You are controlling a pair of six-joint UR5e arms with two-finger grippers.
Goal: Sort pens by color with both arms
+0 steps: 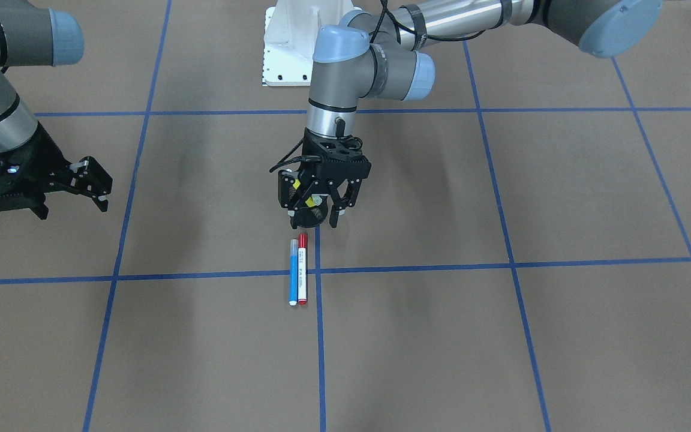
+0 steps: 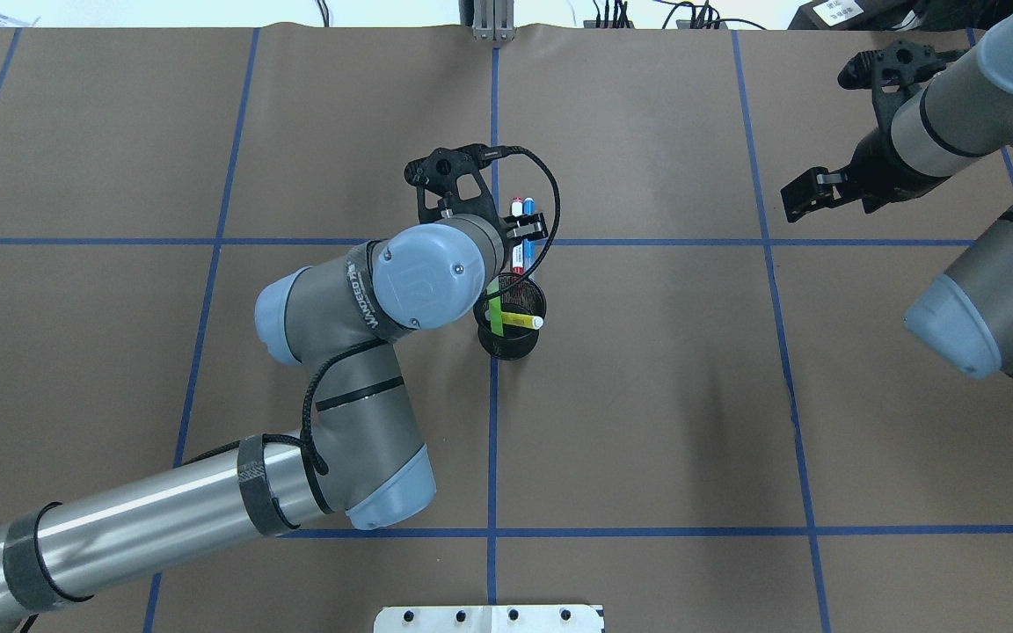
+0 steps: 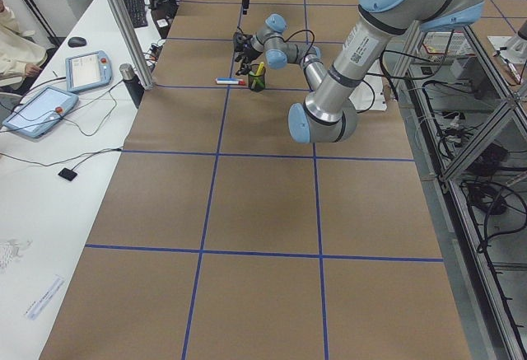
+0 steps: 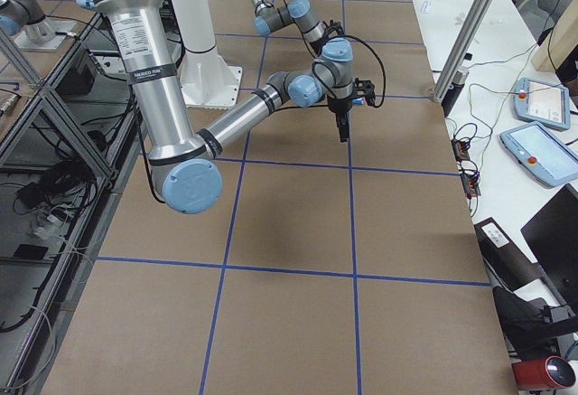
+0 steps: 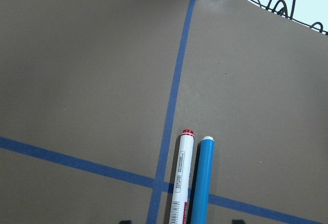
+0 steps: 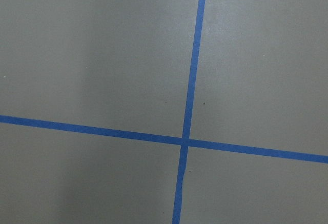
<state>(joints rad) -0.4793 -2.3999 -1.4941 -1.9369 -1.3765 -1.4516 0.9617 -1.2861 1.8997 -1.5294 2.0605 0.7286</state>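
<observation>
Left gripper (image 1: 313,221) hangs over the table (image 1: 501,180), pointing down, fingers (image 1: 336,210) spread apart, nothing between them.

Blue pen (image 1: 293,273) and red-capped pen (image 1: 302,270) lie flat on the table at the gripper's 6 o'clock in the front-facing view, clear of the fingertips. They lie side by side and touching, across a blue tape line (image 1: 417,267), with the red cap pointing toward the gripper.

Left wrist view: the same pair runs up from the 6 o'clock edge, red-capped pen at 9 o'clock of the blue. The two dark fingertips barely show at that edge, one on either side of the pair and well apart from it.

Overhead view: the left wrist hides most of the gripper. It does show the wire-mesh cup (image 2: 506,350) at 6 o'clock of the lying pair, with the green pen (image 2: 495,315) and yellow pen (image 2: 520,320) leaning inside. From the front, the cup is only a dark shape behind the fingers.

Right gripper (image 1: 98,186) is far out at 9 o'clock in the front view, off the table surface, fingers parted and empty. Its wrist camera shows only brown surface and crossing tape.
</observation>
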